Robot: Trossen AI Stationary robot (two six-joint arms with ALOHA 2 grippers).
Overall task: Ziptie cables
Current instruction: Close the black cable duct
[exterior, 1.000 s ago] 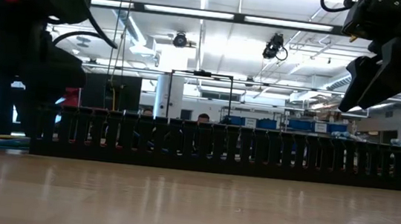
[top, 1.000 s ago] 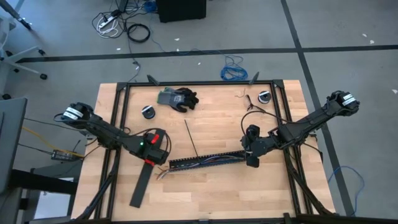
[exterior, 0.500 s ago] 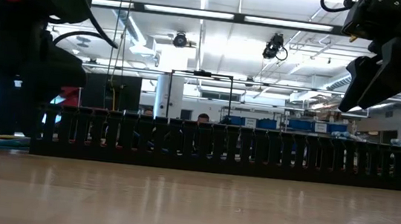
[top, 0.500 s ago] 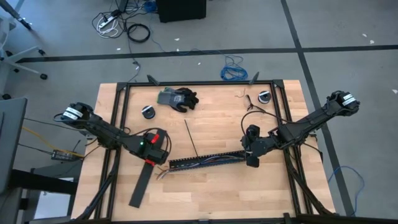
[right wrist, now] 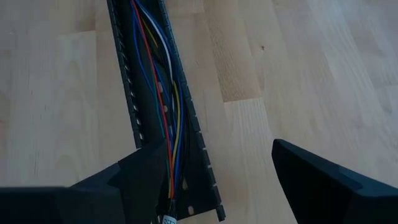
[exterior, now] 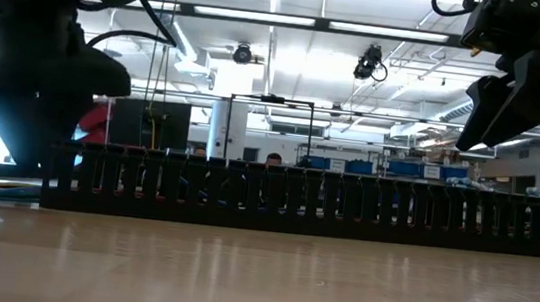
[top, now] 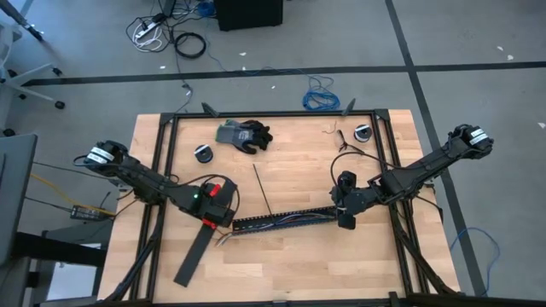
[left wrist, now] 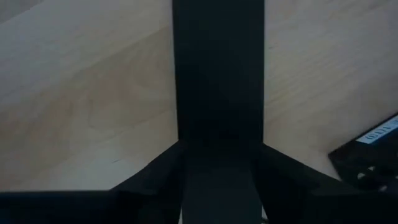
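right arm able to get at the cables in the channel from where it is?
Probably yes. The right gripper hangs open at the end of the slotted channel, whose top is uncovered, with the cables exposed. The left gripper is at the far end.

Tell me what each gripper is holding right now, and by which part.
The left gripper pinches the flat black strip across its width with its fingers, partway along its length. The right gripper is open, holding nothing.

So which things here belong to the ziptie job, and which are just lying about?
Job:
- cables
- slotted channel holding them
- flat black strip at the left gripper
- thin black tie

Lying about:
- glove
- two small round things
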